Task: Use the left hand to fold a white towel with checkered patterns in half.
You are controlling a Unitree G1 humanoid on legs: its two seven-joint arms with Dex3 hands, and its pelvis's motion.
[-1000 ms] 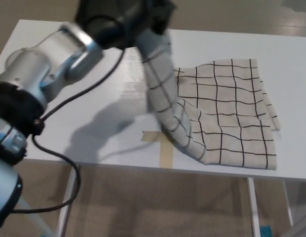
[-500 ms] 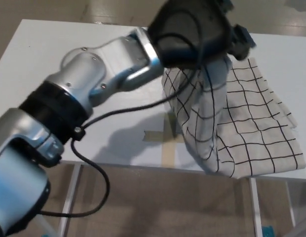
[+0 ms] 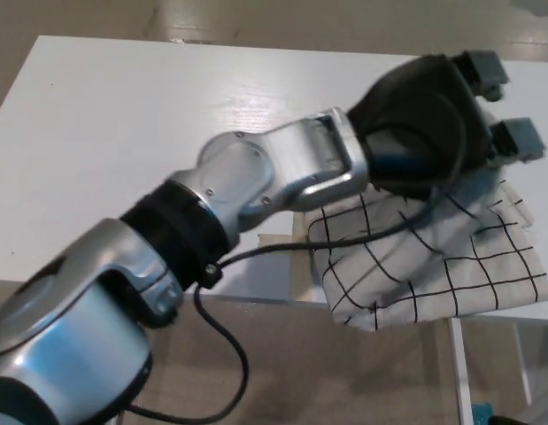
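The white towel with black checks [image 3: 433,266] lies doubled over at the table's front right, its left fold bulging and its lower edge reaching the table's front edge. My left arm stretches across the picture from the lower left. My left hand [image 3: 433,124] hovers over the towel's far part, hiding it. Two grey-tipped fingers [image 3: 520,138] stick out to the right, spread apart, with nothing seen between them. My right hand does not show.
The white table [image 3: 123,133] runs from the far left to the right edge of the picture. A strip of tan tape [image 3: 297,274] marks its front edge beside the towel. Below the edge are the table's legs and a brown floor.
My left hand has carried the towel's lifted left part over to the right and lowered it onto the other half. The fingers that held the cloth now stand apart.
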